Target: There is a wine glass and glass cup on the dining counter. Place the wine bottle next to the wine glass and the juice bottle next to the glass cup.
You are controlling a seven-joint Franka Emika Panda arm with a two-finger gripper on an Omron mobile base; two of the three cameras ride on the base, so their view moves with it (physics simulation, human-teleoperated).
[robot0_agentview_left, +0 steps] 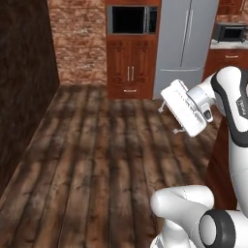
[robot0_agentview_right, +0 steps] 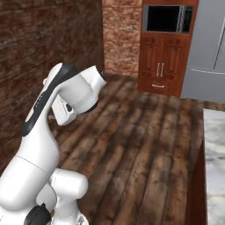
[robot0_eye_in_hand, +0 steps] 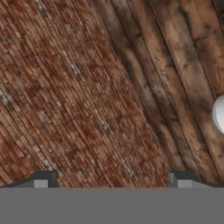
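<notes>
gripper (robot0_eye_in_hand: 111,177): tips spread wide, nothing between them, aimed at the brick wall (robot0_eye_in_hand: 65,96) and floor (robot0_agentview_left: 97,160) | bottles: you see neither, so their direction from the gripper is unknown | surface (robot0_agentview_right: 215,167): marble edge at your right, likely the way to turn

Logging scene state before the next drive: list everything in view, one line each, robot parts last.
wooden floor: 1, dark brown planks, across all views
brick wall: 1, red-brown, far end, left of the cabinet
dark wall: 1, near-black brown, left side
wall oven: 1, black and steel, built into the cabinet
wooden cabinet: 1, reddish-brown, below the oven
fridge: 1, grey steel, right of the cabinet
microwave: 1, steel, far right worktop
marble counter: 1, white-grey, right edge
arm: 1, white with dark joints
gripper: 1, dark tips apart, empty
</notes>
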